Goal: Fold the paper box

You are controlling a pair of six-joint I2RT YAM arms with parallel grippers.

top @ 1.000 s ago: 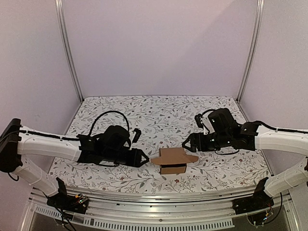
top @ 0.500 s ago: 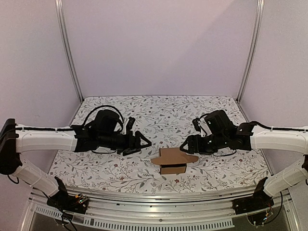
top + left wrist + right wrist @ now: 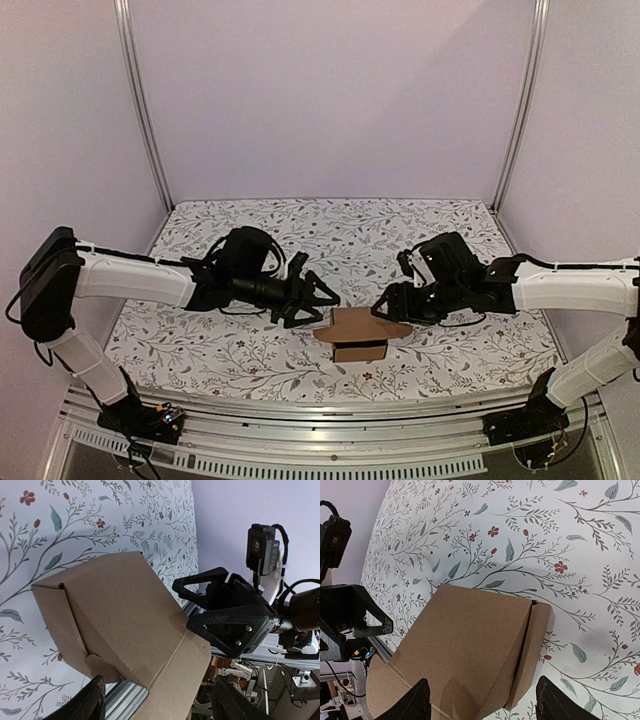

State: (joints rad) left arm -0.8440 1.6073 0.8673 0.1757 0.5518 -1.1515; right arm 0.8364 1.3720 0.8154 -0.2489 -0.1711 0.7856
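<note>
**Loose flaps, light box, two end effectors close in**

The paper box (image 3: pixel 358 338) sat on the floral bench (image 3: pixel 220 230) near its near edge, about midway between the arms. It was partly formed, with its top panel lying flat and flaps sticking out to the left and right. The left end effector (image 3: pixel 325 303) hovered at the box's far-left corner with its fingers spread wide, holding nothing. The right end effector (image 3: pixel 384 305) hovered at the far-right corner, equally wide open and empty.

The box looked light and nothing pinned it down. A push on one flap without a brace from the other side would likely slide or spin it across the bench rather than bend the crease. A press away from the scored line could crumple the panel. With the two end effectors so close over the box, they could also knock into each other.

The top view showed both arms converging and a dark opening on the box's near face. Both wrist views showed the crease across the outstretched flap, and only the left one showed a small tab at a corner. The right wrist view showed the narrow side panel and its seam.
</note>
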